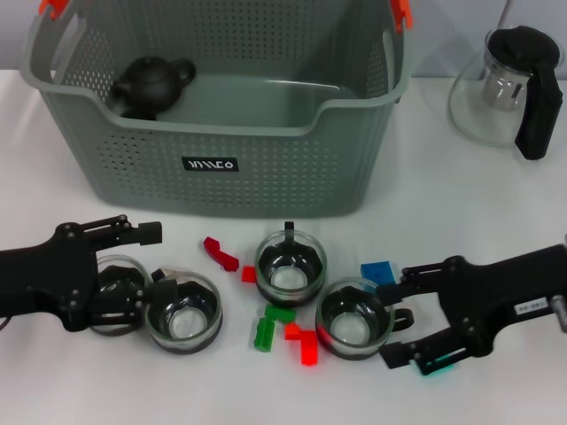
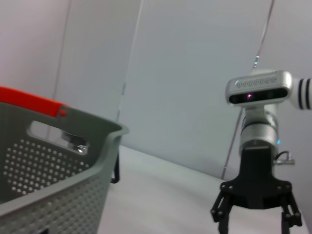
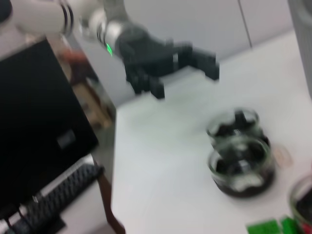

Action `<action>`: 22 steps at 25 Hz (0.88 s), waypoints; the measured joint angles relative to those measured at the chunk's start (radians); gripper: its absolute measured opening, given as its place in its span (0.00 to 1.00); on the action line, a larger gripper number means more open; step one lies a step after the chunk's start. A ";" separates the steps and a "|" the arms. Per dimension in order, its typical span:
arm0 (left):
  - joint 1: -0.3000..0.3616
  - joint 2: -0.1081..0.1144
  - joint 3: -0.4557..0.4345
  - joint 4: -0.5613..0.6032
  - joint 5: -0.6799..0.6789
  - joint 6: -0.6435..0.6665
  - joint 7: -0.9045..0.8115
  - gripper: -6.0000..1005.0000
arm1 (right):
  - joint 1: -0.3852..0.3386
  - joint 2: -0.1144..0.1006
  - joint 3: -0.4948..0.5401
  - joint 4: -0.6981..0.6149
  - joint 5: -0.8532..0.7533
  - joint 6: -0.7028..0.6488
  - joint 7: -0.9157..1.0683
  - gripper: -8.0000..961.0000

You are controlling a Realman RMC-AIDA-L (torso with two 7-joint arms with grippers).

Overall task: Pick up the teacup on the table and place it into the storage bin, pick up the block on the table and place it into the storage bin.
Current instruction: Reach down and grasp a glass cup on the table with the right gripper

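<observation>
The opening pick appears to be still to come: nothing is held, and four glass teacups and all the blocks are seen on the white table. The left gripper is spread wide high above the outermost teacup, with a second teacup just beside its lower finger; moving the right gripper in on its teacup is judged to be called for next. The right gripper is likewise wide and empty, with a teacup just ahead of its fingertips, the blue block beside its upper finger, and a teal block under its lower finger.
</observation>
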 joint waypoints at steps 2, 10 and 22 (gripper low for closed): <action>-0.004 0.001 -0.005 -0.003 0.000 -0.012 -0.003 0.84 | 0.007 -0.001 -0.011 -0.083 -0.035 -0.025 0.067 0.95; -0.008 0.001 -0.007 -0.010 -0.001 -0.042 -0.007 0.84 | 0.117 0.020 -0.064 -0.331 -0.187 -0.115 0.251 0.95; -0.005 0.000 -0.059 -0.015 -0.007 -0.042 -0.008 0.84 | 0.244 0.041 -0.448 -0.303 -0.250 0.022 0.390 0.95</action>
